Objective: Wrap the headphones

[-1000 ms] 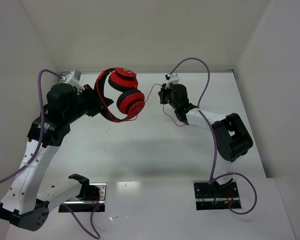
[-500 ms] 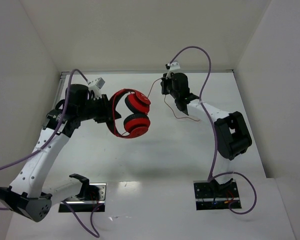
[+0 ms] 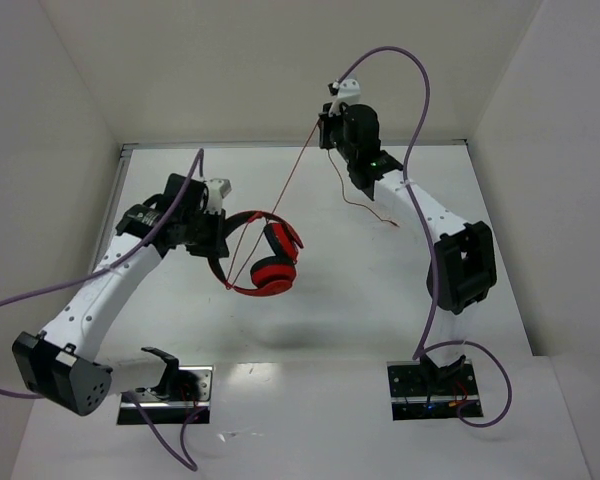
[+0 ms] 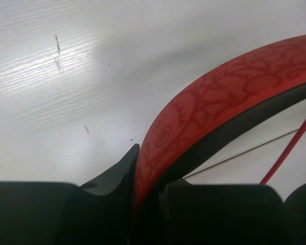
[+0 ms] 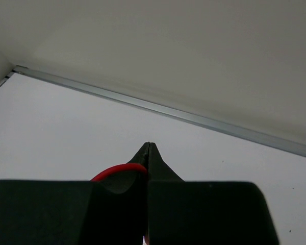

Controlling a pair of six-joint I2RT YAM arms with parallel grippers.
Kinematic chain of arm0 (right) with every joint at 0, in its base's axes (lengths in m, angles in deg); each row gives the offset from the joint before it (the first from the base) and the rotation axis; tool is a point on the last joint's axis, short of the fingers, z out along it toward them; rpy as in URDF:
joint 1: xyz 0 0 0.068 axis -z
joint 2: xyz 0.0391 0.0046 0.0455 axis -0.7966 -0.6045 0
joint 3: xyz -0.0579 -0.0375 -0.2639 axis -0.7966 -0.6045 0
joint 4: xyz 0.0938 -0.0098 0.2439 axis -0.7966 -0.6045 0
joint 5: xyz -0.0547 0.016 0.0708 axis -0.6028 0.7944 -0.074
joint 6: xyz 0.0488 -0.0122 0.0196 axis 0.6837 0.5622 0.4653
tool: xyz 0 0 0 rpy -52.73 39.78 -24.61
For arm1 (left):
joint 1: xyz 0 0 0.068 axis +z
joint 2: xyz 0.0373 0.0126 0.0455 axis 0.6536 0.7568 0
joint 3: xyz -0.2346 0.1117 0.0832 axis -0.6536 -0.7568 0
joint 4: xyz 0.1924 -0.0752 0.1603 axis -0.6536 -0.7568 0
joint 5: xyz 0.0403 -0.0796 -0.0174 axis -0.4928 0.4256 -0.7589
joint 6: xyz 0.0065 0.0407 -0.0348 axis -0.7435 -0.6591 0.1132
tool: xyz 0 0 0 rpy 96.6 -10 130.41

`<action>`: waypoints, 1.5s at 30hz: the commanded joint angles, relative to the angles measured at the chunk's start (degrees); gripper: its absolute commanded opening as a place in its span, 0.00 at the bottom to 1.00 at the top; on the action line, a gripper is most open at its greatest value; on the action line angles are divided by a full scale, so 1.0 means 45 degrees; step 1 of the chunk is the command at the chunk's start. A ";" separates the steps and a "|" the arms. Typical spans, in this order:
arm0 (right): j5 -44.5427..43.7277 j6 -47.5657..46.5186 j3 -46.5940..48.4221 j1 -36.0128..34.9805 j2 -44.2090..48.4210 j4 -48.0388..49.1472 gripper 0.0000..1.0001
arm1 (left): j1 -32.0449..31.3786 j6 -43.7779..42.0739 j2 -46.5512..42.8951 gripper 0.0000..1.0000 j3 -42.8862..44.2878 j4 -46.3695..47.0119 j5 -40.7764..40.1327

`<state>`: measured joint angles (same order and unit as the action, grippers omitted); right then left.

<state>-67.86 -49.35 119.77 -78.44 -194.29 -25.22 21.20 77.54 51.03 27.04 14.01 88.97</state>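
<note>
White table (image 3: pixel 330 295), headphones (image 3: pixel 273 275) band partly hidden

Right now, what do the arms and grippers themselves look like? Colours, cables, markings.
Both match. The left arm and right arm have white links with bulky black joints. A purple cable loops off the left one, and a second purple cable arcs over the right. The left gripper and right gripper are matte black with tapered fingers. No markings are legible.

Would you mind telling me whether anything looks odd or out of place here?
Nothing looks damaged. The cord runs taut from the headphones, held aloft by the left gripper, to the shut right gripper, looped around their band. Its loose tail hangs free.
</note>
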 commanded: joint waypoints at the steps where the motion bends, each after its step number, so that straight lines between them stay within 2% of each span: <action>1: 0.0264 -0.0191 0.1416 0.0070 -0.0327 -0.0184 0.00 | -0.0756 -0.1017 0.0510 0.00 0.0252 -0.0464 -0.1443; 8: 0.0476 -0.0191 0.3059 0.0070 -0.0327 -0.1393 0.00 | -0.1284 -0.1017 0.1956 0.00 0.0252 -0.0601 -0.4684; 13: 0.0656 -0.0425 0.3451 -0.0067 -0.0327 -0.1903 0.00 | -0.1422 -0.1250 0.2584 0.00 0.0817 -0.0037 -0.4806; 20: 0.0692 0.0141 0.3644 -0.0067 -0.0327 -0.2292 0.00 | -0.1695 -0.1466 0.3833 0.00 0.0936 0.0393 -0.6075; 22: 0.0849 0.0258 0.3996 -0.0067 -0.0327 -0.2410 0.00 | -0.1695 -0.1601 0.4008 0.00 0.0936 0.0550 -0.5939; 26: 0.0638 0.0122 0.3998 -0.0067 -0.0443 -0.2410 0.00 | -0.1813 -0.2070 0.3836 0.00 0.1463 0.1368 -0.3838; 29: 0.0363 0.0122 0.3550 -0.0067 -0.0736 -0.2410 0.00 | -0.1813 -0.2342 0.3678 0.00 0.1619 0.1508 -0.2917; 33: -0.0476 0.0122 0.3703 -0.0067 -0.1360 -0.2505 0.00 | -0.2106 -0.2345 0.3542 0.00 0.1445 0.1508 -0.3028; 40: -0.1396 -0.0014 0.5615 -0.0067 -0.2241 -0.3191 0.00 | -0.2106 -0.2462 0.3404 0.00 0.0937 0.1236 -0.3224; 45: -0.1397 -0.0171 0.6576 -0.0067 -0.2203 -0.3698 0.00 | -0.2223 -0.2189 0.3541 0.00 0.0273 0.1235 -0.4765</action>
<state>-71.88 -49.35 143.61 -79.05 -206.05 -45.18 11.67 67.81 68.58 29.77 19.69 70.43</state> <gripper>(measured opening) 0.007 0.198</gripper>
